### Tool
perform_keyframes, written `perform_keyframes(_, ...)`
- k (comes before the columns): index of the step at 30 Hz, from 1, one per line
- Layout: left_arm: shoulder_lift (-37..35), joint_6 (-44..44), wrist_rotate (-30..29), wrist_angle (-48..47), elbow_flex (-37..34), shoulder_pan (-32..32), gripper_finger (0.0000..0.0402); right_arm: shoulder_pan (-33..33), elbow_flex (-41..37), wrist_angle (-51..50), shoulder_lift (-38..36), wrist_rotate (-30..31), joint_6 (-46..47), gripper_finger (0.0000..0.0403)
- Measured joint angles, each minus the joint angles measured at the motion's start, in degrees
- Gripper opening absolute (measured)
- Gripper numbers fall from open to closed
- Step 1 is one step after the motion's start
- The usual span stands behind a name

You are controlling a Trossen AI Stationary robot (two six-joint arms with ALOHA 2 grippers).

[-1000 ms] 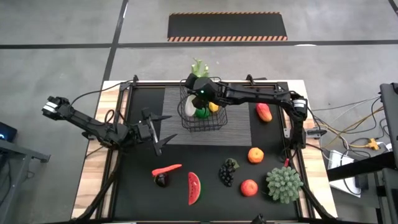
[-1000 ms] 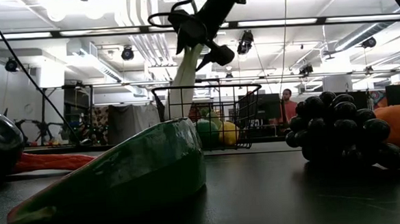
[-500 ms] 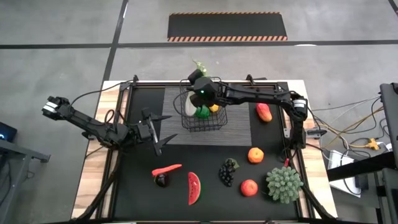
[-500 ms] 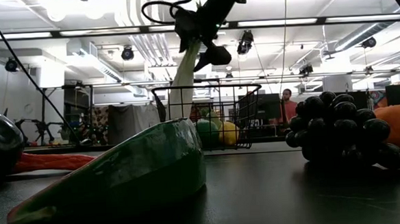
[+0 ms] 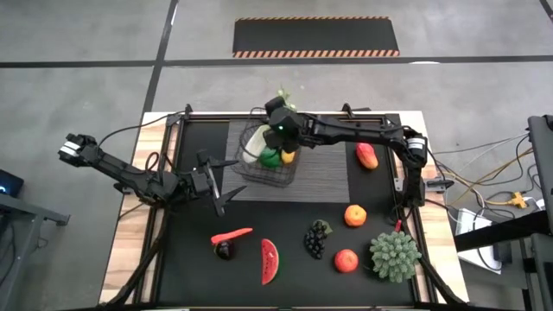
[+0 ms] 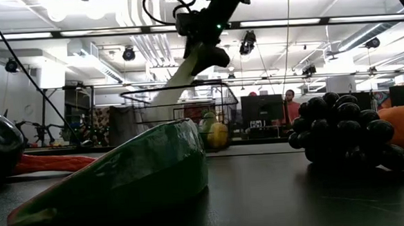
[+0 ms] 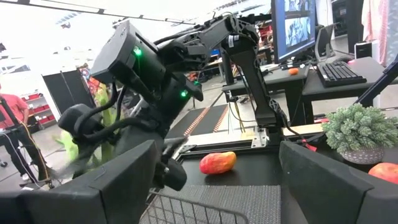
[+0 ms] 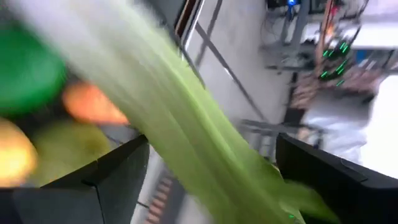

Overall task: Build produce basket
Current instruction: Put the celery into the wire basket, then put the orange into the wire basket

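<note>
My right gripper (image 5: 279, 118) is clamped on the leek (image 6: 176, 76), whose white end sits inside the basket (image 5: 264, 160). Half a second ago the basket stood square on the mat (image 5: 327, 168); now it has tipped and slid toward my left arm, dragged by the leek. I judge the leek is snagging, risking a spill. My left gripper (image 5: 216, 180) waits open, right beside the basket.

Overhead, table-level, two wrist views
</note>
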Motion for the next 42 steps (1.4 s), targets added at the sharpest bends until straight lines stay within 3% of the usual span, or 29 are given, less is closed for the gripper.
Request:
perform_keyframes(6,0.00,0.02,0.00,0.00,0.00,0.00,0.0322,-0.04,0.00,-0.22,0.21,1.31,-9.83,0.0343)
perform_keyframes(15,0.00,0.01,0.00,0.02,0.00,0.00,0.0322,-0.04,0.00,-0.38,0.21,3.22,-10.56,0.0369)
perform_keyframes(19,0.00,0.00,0.00,0.02,0.00,0.00,0.0322,-0.04,0.45,-0.79,-0.13,4.56,-3.80,0.0370)
perform_keyframes(23,0.00,0.21,0.00,0.04,0.00,0.00,0.0322,-0.02,2.18,-4.85,-0.14,9.20,-3.21,0.0370)
perform_keyframes(28,0.00,0.28,0.00,0.04,0.00,0.00,0.0322,-0.28,5.89,-7.13,-0.58,9.88,1.72,0.0370)
perform_keyframes(33,0.02,0.28,0.00,0.04,0.00,0.00,0.0322,0.76,14.02,-18.68,-0.58,9.94,12.16,0.0370)
perform_keyframes(37,0.02,0.24,0.00,0.02,0.00,0.00,0.0322,3.02,21.13,-33.99,-1.08,7.26,28.77,0.0368)
perform_keyframes(39,0.02,0.01,0.00,0.00,0.00,0.00,0.0322,4.19,24.34,-42.35,-1.58,0.86,39.23,0.0367)
perform_keyframes(42,0.02,-0.09,0.00,0.03,0.00,0.00,0.0322,5.46,26.74,-50.78,-2.73,-15.48,54.89,0.0365)
